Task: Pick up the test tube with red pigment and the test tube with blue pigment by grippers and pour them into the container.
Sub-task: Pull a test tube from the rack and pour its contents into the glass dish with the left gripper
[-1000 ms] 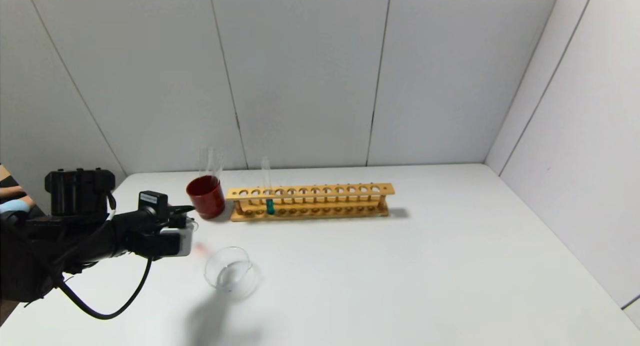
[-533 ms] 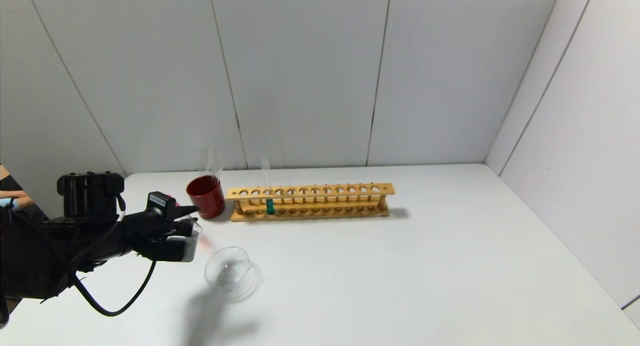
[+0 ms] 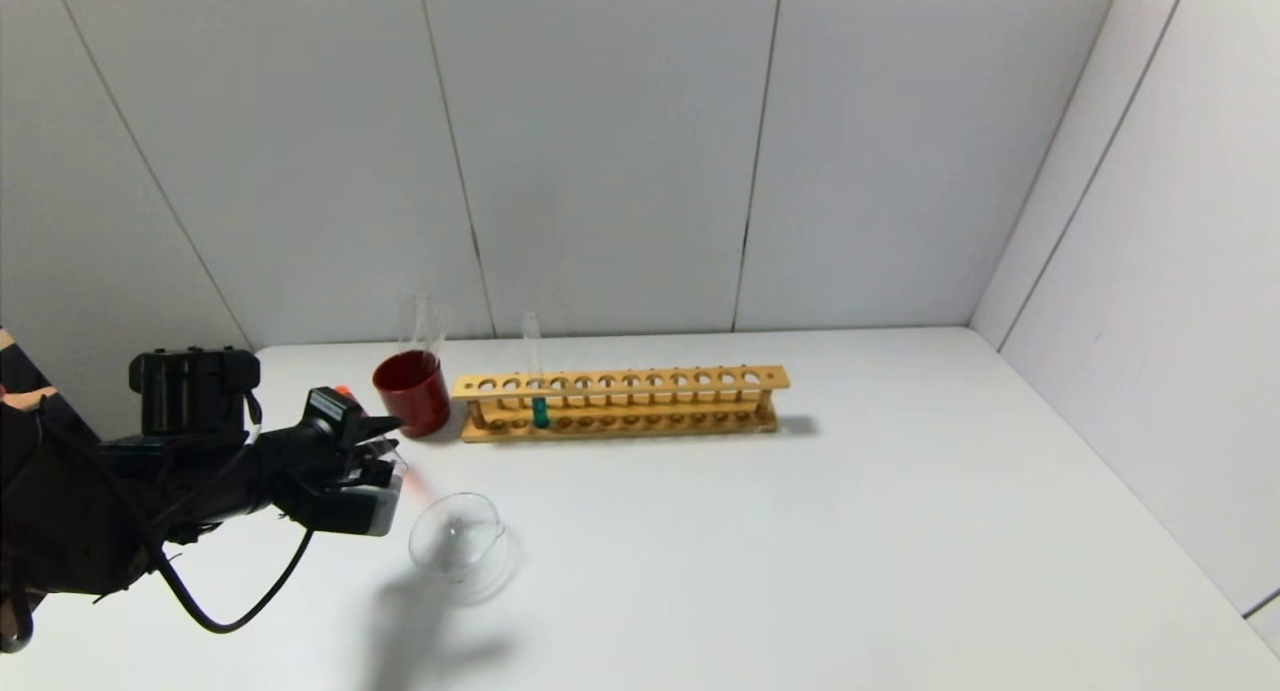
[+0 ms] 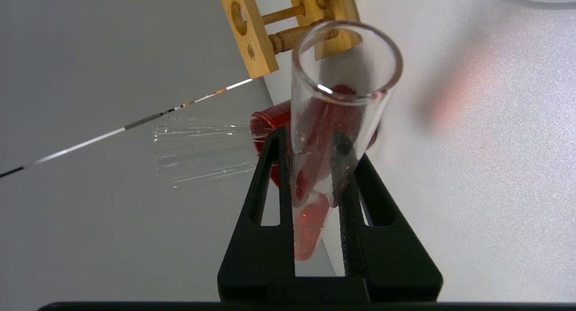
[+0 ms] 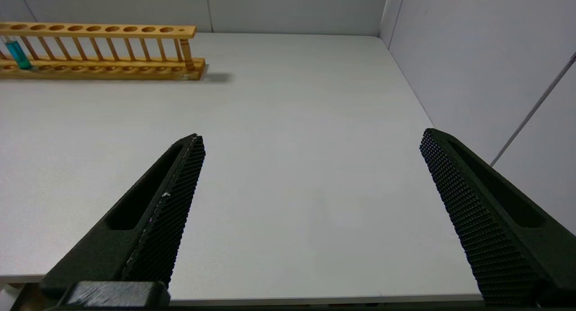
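Glassware is being handled on the white table (image 3: 800, 531). In the head view, the left gripper (image 3: 385, 456) is being held low at the table's left side, just beside the clear glass dish (image 3: 457, 535), with the red-pigment test tube (image 3: 408, 483) tipped toward the dish's rim. The blue-pigment test tube (image 3: 539, 409) is standing in the wooden rack (image 3: 620, 401), next to the dark red cup (image 3: 412, 392).

In the left wrist view, the black fingers (image 4: 270, 198) are being kept clamped on the red-pigment tube's lower body, its open mouth pointing toward the camera and the orange-red liquid (image 4: 310, 225) pooled near the round bottom. Such a tube is judged light, stiff, smooth and fragile; a moderate squeeze on the lower middle, away from the lip, is judged safest, and slipping during tilting is the risk.

In the right wrist view, the right gripper (image 5: 310, 203) is being held with jaws wide apart above bare table, far from the rack's end.
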`<move>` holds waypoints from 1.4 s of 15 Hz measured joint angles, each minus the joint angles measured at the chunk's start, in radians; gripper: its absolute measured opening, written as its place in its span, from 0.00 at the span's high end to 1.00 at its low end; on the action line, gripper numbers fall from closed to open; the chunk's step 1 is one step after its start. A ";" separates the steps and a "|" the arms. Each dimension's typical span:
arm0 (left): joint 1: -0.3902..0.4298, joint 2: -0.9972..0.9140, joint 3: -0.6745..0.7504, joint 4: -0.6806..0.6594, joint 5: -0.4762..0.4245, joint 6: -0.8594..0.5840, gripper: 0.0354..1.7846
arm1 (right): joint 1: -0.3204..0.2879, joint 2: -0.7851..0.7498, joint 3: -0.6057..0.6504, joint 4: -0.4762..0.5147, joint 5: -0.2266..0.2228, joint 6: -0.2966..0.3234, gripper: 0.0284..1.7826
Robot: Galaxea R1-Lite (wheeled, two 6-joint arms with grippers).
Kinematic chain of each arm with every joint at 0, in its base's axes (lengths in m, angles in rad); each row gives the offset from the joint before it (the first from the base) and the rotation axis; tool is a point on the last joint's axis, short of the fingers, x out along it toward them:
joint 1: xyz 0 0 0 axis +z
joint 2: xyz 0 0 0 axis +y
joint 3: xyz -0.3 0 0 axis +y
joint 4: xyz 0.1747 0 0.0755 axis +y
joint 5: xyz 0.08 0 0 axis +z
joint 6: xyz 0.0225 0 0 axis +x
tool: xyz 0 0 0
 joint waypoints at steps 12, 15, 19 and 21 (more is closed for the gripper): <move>-0.058 0.023 -0.001 -0.008 0.072 0.026 0.83 | 0.001 0.000 0.000 0.000 0.000 -0.001 0.02; -0.071 0.024 0.001 -0.009 0.079 0.061 0.83 | 0.001 0.000 0.000 0.000 0.000 -0.001 0.02; -0.090 0.028 0.002 -0.011 0.093 0.078 0.83 | 0.002 0.000 0.000 0.000 0.000 0.000 0.02; -0.090 0.027 0.000 -0.028 0.109 0.117 0.83 | 0.001 0.000 0.000 0.000 0.000 -0.001 0.02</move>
